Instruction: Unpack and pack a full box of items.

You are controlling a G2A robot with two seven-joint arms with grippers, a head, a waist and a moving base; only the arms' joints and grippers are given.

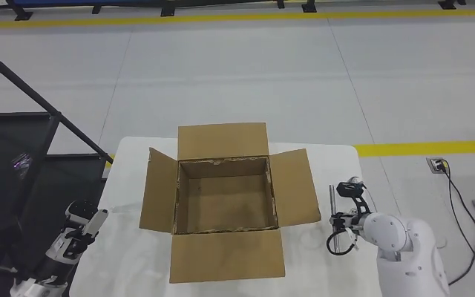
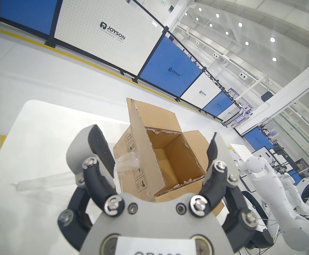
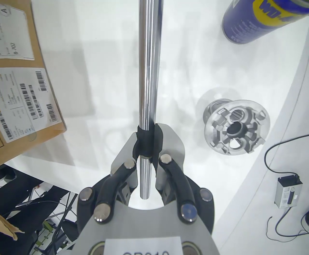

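Clamping one rod, right gripper, left gripper spread, one open box, maybe one hub

light: bright, even, from ceiling lamps | shadows: soft, faint on table | glare: streak along steel rod, 3 o'clock of box | edges: wrist views bend lines

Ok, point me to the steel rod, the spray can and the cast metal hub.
steel rod [image 3: 148, 72], right wrist view, middle of the shaft.
spray can [image 3: 258, 21], right wrist view, blue side wall.
cast metal hub [image 3: 243, 116], right wrist view, ribbed face beside the central bore.
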